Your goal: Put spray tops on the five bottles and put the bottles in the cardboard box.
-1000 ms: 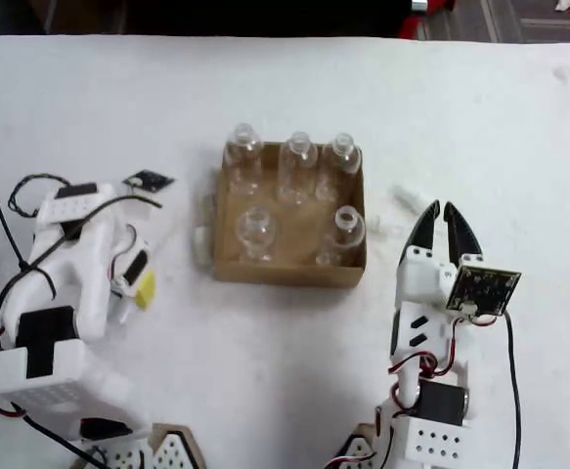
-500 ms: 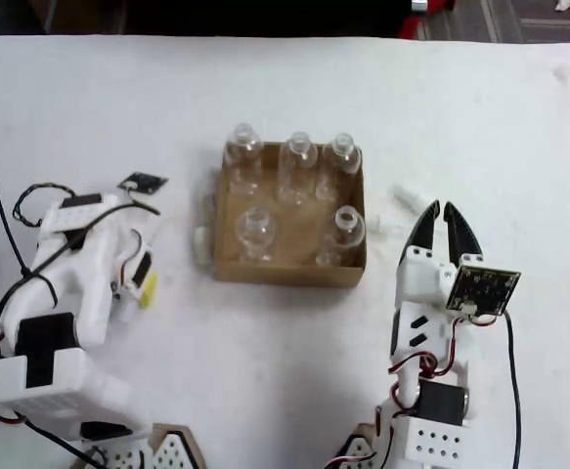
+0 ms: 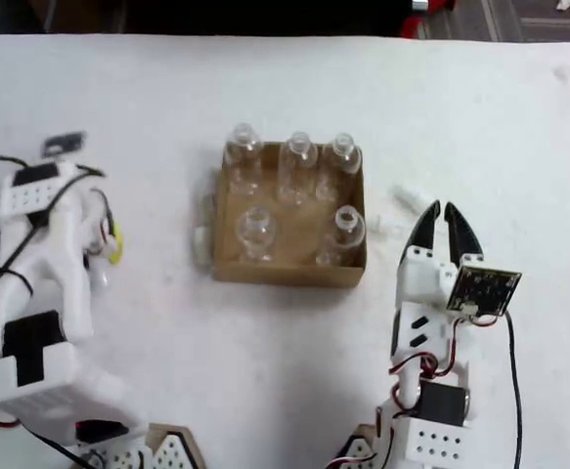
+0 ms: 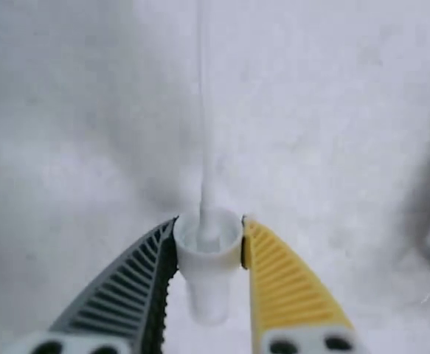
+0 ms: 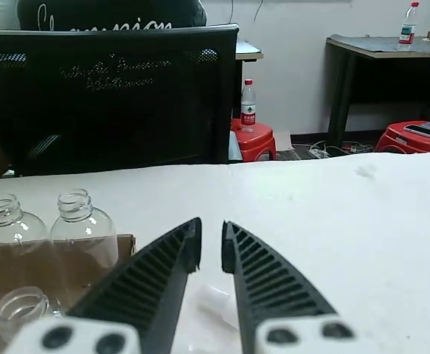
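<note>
Left wrist view gives me the grip up close: left gripper [image 4: 209,242] clamped on a white spray top [image 4: 208,254], grey finger on one side of its collar, yellow finger on the other, both touching it; a thin white dip tube [image 4: 203,110] runs straight out from the top, away from the camera, over the white table [image 4: 347,110]; I cannot tell whether the tube's end touches the surface. High view gives me the layout instead: left arm [image 3: 45,264] hunched over the left side of the table, well apart from the cardboard box [image 3: 289,266], a sliver of yellow finger at its right flank; box sits mid-table with five clear bottles [image 3: 297,161] upright inside, three along the far wall, two along the near wall, all necks open. Right arm [image 3: 426,332] lies low at near right, right gripper [image 3: 439,208] pointing far, tips just right of the box's near-right corner; jaws parted by a narrow slit. Right wrist view, looking low across the table, adds the threaded rims of the bottle necks above the box wall; small white pieces [image 3: 198,244] lie on the table just beside the box's left wall and near its right side.
</note>
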`<state>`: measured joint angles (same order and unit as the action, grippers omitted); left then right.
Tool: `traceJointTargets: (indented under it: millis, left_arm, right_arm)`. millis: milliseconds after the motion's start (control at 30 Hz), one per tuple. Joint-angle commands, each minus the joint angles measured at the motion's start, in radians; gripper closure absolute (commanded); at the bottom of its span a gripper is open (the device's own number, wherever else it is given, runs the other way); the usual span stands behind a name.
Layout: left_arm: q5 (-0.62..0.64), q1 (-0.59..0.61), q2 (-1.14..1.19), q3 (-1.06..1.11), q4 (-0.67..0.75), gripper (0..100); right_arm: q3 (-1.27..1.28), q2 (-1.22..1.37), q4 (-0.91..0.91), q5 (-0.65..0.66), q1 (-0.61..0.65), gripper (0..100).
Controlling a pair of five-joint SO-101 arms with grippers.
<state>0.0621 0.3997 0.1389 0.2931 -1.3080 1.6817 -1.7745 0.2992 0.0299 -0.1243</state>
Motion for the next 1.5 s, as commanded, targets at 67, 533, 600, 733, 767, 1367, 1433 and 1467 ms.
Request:
traceJointTargets:
  millis: [67, 533, 600, 733, 767, 1367, 1433, 1467]
  left_arm:
    - [0.382, 0.024, -0.027, -0.104, -0.032, 98]
    - [0.836, -0.015, -0.022, -0.203, -0.097, 88]
    - [0.836, -0.025, -0.022, -0.201, -0.123, 78]
    - [0.836, -0.031, -0.024, -0.201, -0.169, 65]
    - [0.836, -0.03, -0.024, -0.201, -0.172, 66]
    - [-0.33, 0.028, -0.042, -0.427, -0.48, 76]
    - [-0.476, 0.062, -0.054, -0.473, -0.473, 76]
    - [-0.542, 0.074, -0.064, -0.503, -0.473, 76]
  right_arm:
    - [0.009, 0.002, 0.013, 0.012, 0.008, 96.0]
    - [0.009, 0.002, 0.013, 0.012, 0.01, 96.0]
    - [0.009, 0.002, 0.013, 0.012, 0.01, 96.0]
    - [0.009, 0.002, 0.013, 0.012, 0.01, 96.0]
    - [0.009, 0.002, 0.013, 0.012, 0.01, 96.0]
    - [0.009, 0.002, 0.013, 0.012, 0.012, 96.0]
    - [0.009, 0.002, 0.013, 0.012, 0.012, 96.0]
    - [0.009, 0.002, 0.013, 0.012, 0.012, 96.0]
